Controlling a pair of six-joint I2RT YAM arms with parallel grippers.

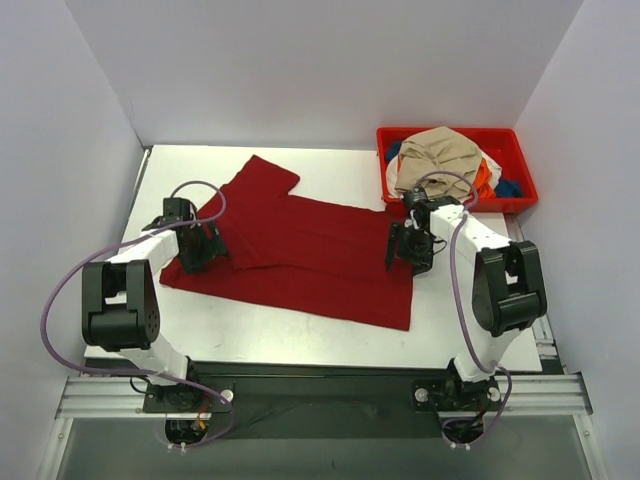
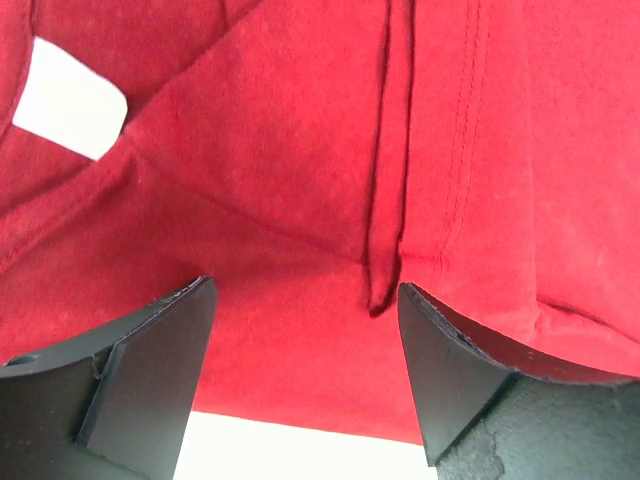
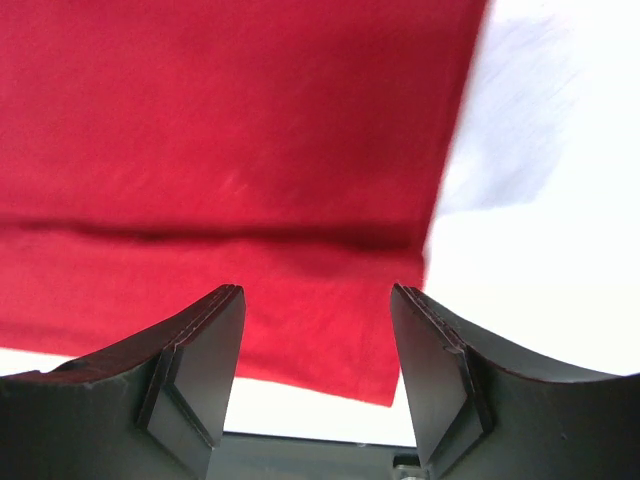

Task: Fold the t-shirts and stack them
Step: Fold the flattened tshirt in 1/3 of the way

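A dark red t-shirt (image 1: 300,255) lies spread on the white table, partly folded lengthwise, one sleeve pointing to the far left. My left gripper (image 1: 200,247) is open just above its left end; the left wrist view shows red cloth (image 2: 300,200) and a seam between the fingers, and the white neck label (image 2: 68,100) at the top left. My right gripper (image 1: 405,248) is open over the shirt's right edge; the right wrist view shows the folded red cloth (image 3: 220,150) and its near right corner. Other t-shirts, tan (image 1: 435,155) on top with orange, white and blue under it, are piled in the bin.
A red plastic bin (image 1: 520,165) stands at the far right corner of the table (image 1: 250,335). White walls close in the left, back and right sides. The arm bases sit at the near edge.
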